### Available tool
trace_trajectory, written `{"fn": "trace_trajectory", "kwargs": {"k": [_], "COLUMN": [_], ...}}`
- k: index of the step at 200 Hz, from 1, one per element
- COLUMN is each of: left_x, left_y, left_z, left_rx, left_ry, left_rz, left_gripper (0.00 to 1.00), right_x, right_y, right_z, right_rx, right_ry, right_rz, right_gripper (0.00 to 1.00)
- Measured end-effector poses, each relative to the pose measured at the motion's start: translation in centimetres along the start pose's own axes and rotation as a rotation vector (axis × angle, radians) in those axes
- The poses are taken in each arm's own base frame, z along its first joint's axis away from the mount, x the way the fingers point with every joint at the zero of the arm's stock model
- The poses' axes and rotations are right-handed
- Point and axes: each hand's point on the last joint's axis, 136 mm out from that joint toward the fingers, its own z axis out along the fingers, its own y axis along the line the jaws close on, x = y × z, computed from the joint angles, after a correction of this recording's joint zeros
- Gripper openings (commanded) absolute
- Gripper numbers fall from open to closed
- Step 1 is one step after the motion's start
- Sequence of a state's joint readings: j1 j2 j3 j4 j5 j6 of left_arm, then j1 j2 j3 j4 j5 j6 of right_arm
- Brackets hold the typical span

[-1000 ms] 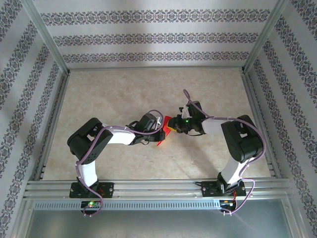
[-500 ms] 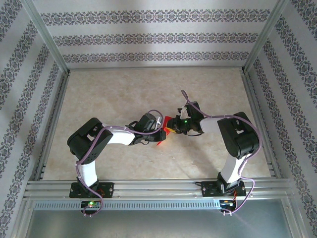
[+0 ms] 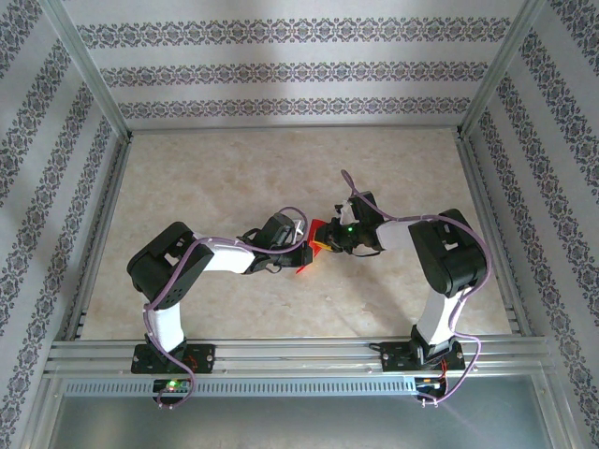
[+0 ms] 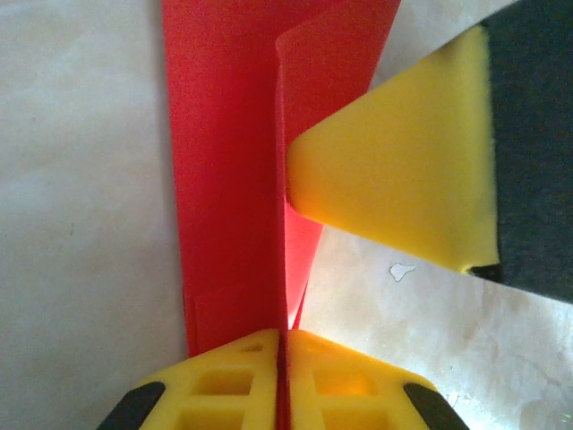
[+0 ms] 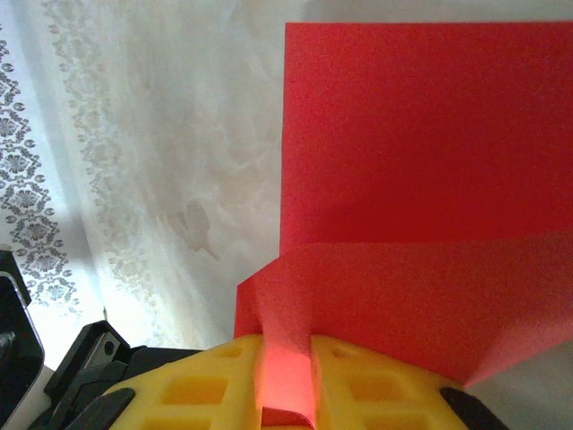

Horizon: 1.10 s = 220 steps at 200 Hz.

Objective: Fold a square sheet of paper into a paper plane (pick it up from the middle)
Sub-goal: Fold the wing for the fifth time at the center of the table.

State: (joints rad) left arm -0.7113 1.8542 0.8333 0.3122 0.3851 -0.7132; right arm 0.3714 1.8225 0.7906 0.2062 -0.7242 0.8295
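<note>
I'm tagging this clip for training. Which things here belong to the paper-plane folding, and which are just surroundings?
In the job: red paper sheet, partly folded; left claw, pinching it; right claw, part open, pressing on it.
Just there: table; metal frame rail; patterned walls.

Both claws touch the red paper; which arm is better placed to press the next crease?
Probably right: the left claw is shut on the fold of the red paper sheet, which runs straight ahead from it. The right claw is part open against a looser flap, so it suits pressing.
</note>
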Motion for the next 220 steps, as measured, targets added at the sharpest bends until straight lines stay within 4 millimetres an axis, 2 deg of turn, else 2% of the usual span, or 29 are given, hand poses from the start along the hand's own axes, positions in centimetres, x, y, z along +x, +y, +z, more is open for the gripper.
{"fn": "trace_trajectory", "kwargs": {"k": [81,135,220], "left_x": [0.0,0.0,0.0], "left_y": [0.0,0.1,0.1], "left_z": [0.0,0.0,0.0], "left_rx": [-0.001,-0.001,0.0], "left_ry": [0.0,-0.001,-0.003], "left_rz": [-0.001,-0.003,-0.007], "left_gripper": [0.09,0.09,0.07], "right_x": [0.0,1.0,1.8], "right_y": [-0.2,1.3,0.7], "right_z": [0.3,0.0,0.1], "right_rx": [0.007,-0.021,-0.013], "right_ry": [0.011,0.028,0.039], "right_rz": [0.01,-0.024,-0.014], "right_gripper": [0.22,0.21,0.2]}}
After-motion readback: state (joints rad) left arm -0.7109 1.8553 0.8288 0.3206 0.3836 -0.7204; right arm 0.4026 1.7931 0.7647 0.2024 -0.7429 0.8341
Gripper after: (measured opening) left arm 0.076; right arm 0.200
